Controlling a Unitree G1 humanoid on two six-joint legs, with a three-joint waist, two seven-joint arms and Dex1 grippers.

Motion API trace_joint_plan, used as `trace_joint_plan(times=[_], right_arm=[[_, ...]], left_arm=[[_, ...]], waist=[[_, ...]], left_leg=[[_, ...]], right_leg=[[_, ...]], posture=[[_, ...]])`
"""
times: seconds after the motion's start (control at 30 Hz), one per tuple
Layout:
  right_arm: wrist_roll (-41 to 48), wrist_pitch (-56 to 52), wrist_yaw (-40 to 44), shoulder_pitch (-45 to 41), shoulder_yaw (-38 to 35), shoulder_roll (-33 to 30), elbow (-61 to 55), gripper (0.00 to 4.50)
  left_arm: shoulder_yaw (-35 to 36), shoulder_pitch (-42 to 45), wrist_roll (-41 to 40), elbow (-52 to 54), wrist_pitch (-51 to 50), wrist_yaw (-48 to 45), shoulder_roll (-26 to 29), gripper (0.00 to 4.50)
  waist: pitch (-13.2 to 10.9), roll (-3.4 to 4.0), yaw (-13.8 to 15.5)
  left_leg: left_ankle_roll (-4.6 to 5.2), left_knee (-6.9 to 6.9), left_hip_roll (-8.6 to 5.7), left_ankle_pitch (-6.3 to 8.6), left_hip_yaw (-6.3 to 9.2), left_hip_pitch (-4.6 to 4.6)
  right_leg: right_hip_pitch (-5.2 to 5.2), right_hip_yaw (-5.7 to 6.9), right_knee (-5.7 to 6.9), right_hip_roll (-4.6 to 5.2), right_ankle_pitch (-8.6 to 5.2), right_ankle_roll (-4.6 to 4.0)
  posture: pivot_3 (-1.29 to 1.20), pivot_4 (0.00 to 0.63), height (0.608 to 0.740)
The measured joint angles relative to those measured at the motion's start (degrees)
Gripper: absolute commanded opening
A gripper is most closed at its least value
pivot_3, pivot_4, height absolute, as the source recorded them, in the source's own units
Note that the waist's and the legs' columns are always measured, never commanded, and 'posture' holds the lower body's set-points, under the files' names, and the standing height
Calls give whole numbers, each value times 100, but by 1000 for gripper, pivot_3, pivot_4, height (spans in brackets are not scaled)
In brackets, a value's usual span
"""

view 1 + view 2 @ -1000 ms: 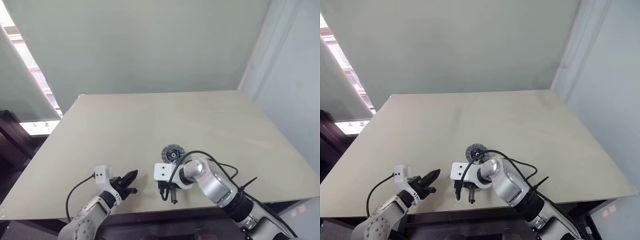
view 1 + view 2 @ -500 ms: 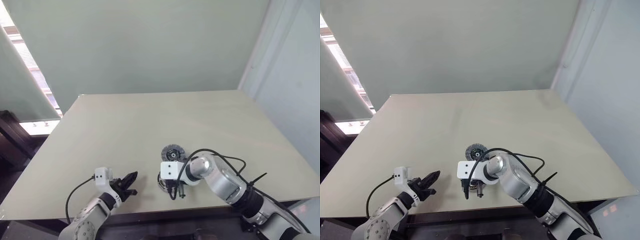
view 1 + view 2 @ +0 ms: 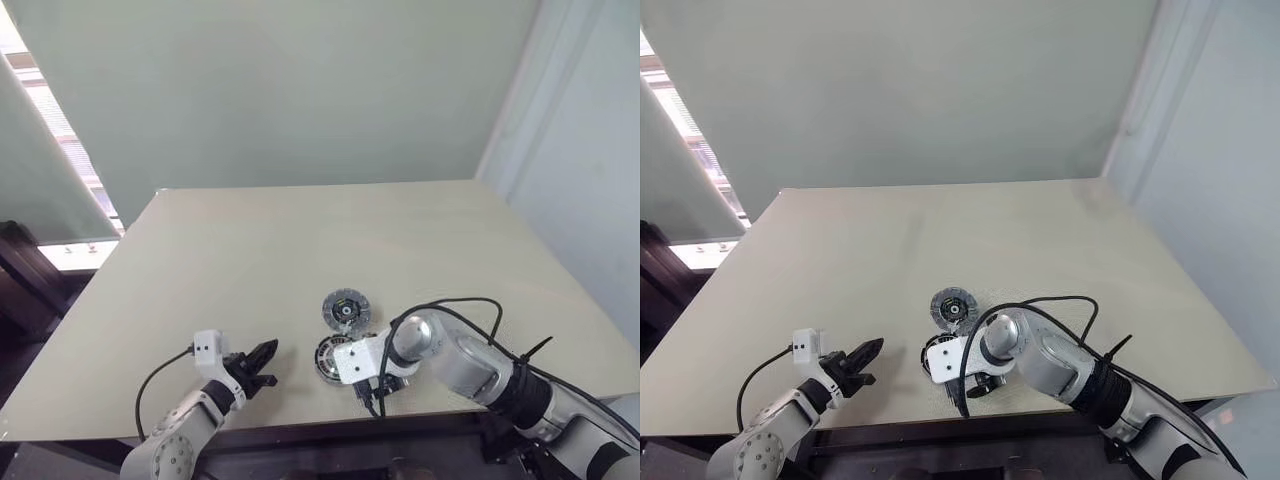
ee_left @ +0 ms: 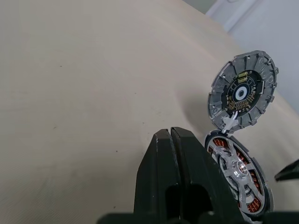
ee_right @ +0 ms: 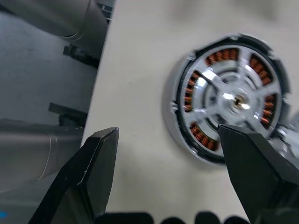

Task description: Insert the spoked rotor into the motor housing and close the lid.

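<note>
While the spoked rotor (image 5: 229,100) sits inside the motor housing (image 5: 187,135) on the bench (image 3: 250,260), the right gripper (image 5: 170,154) hovers over it with jaws wide apart, 1 finger overlapping its rim. The lid (image 4: 243,91) lies beside it. The left gripper (image 4: 175,140) stays pressed together, apart.

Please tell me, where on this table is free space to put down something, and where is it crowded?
The table is bare over its whole far half, beyond the lid, and along both side edges. The strip between the shut left pincer and the motor housing is also bare. The near middle is crowded: the housing, holding the spoked rotor, the lid beside it, and the open right pincer.
</note>
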State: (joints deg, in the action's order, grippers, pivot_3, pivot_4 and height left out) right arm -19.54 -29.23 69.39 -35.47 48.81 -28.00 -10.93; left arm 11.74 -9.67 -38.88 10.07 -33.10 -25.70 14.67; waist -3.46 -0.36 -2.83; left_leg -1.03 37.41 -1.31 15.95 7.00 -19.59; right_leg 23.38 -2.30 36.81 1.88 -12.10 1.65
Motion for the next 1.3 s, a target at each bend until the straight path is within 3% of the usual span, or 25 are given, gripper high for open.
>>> trace_joint_plan(times=[0.63, 0.73, 1.03, 1.3], right_arm=[[-367, 496, -249, 8, 23, 306, 996, 3693], [-403, 474, -252, 8, 14, 317, 1013, 3127], [-555, 193, -134, 1, -11, 445, 907, 154], [-595, 2, -104, 22, 14, 493, 880, 98]], left_arm=[[-6, -88, 18, 1, 0, -47, -3, 0], [-7, -88, 23, 1, 0, -47, -3, 0], [-29, -86, 84, 1, 0, -66, -4, 0], [-87, -89, 96, 1, 1, -100, -16, 0]], waist=[[1, 0, -1], [1, 0, 1], [2, -1, 1], [1, 1, 1]], left_leg=[[0, 3, 1, -1, 0, 5], [0, 4, 1, -1, 1, 6], [0, 4, 1, -1, 2, 6], [0, 7, 0, -1, 2, 6]], right_leg=[[-6, 1, 1, 0, 1, 1], [-8, 1, 2, 0, 0, -1], [-9, 2, 2, 0, 1, 1], [-8, 2, 3, 0, 0, -1]], posture=[[0, 0, 740], [0, 0, 740], [0, 0, 740], [0, 0, 740]])
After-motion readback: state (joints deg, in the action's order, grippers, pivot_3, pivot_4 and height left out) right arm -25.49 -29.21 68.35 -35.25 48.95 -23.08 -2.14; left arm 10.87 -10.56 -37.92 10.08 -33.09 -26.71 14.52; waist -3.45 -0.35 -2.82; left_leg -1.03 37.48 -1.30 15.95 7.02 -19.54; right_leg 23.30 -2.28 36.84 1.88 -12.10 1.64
